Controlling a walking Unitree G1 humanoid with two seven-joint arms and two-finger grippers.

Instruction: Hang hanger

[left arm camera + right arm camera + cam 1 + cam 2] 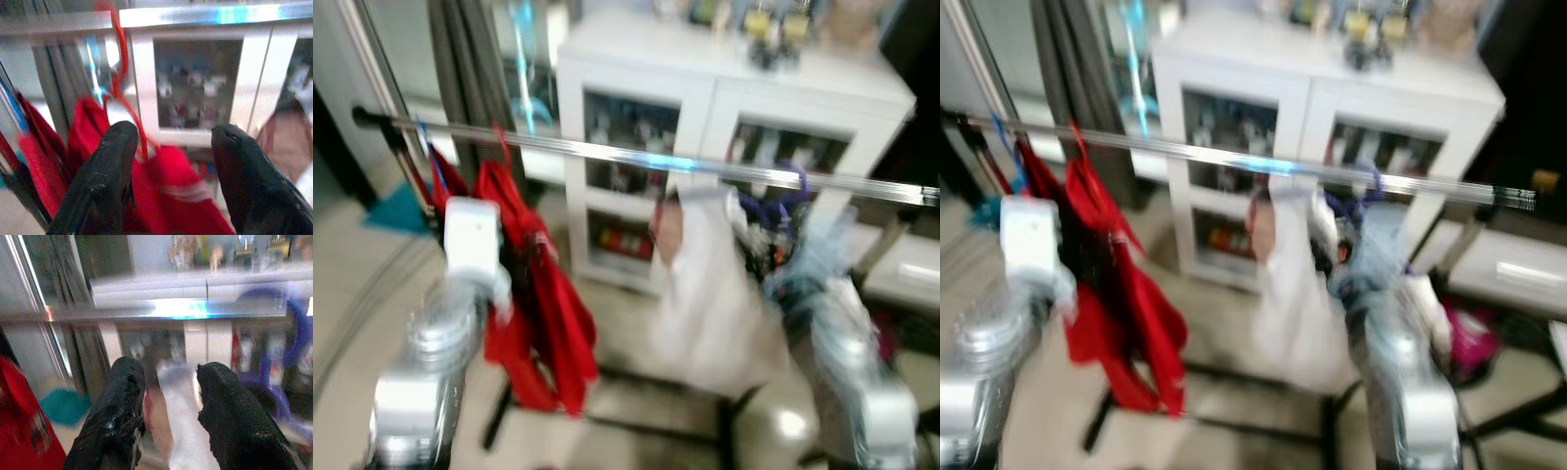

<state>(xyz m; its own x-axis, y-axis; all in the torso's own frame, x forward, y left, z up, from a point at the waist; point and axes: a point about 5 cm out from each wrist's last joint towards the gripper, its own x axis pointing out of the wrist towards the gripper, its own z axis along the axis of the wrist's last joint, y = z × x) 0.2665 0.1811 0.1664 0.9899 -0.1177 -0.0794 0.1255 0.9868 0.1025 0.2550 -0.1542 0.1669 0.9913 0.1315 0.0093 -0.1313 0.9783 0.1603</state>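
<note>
Behind the rail (636,157), both end effectors, left (168,171) and right (168,401), gape apart, unloaded.

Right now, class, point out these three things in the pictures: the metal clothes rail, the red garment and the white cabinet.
metal clothes rail (607,152), left eye view, on the bare bar.
red garment (543,313), left eye view, on its hanging cloth.
white cabinet (705,108), left eye view, on the frame between its glass doors.
</note>
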